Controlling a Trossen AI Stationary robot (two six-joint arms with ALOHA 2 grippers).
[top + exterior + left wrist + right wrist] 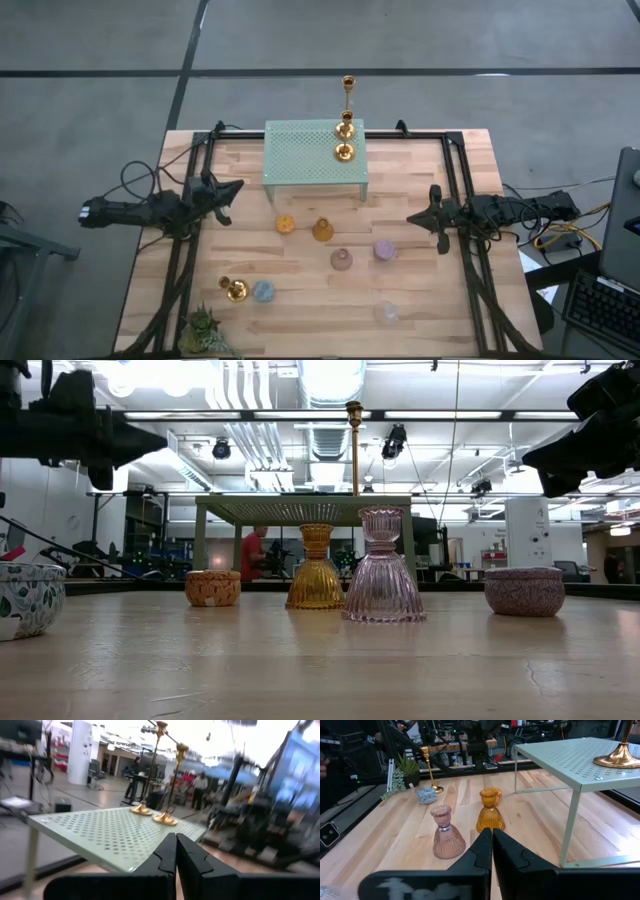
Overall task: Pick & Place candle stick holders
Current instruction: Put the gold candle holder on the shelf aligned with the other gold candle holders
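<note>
Two shiny gold candlesticks [345,128] [345,152] stand by their round bases on the mint-green stand [300,155]. One is tall and slender [150,767]. On the table top stand squat holders: orange [286,224], amber [322,230], pink [342,260], purple [385,250], blue [264,291], clear [386,313] and a small gold one [235,290]. My left gripper [238,187] hovers shut at the table's left, level with the stand's top [100,835]. My right gripper [412,217] hovers shut at the right, pointing toward the amber holder [490,811] and the pink holder [447,832].
A small spiky green plant [205,330] sits at the near left corner. Black rails [185,250] [470,260] run along the table's left and right sides. Cables trail off the right edge [560,230]. People show in the room beyond the table [252,552].
</note>
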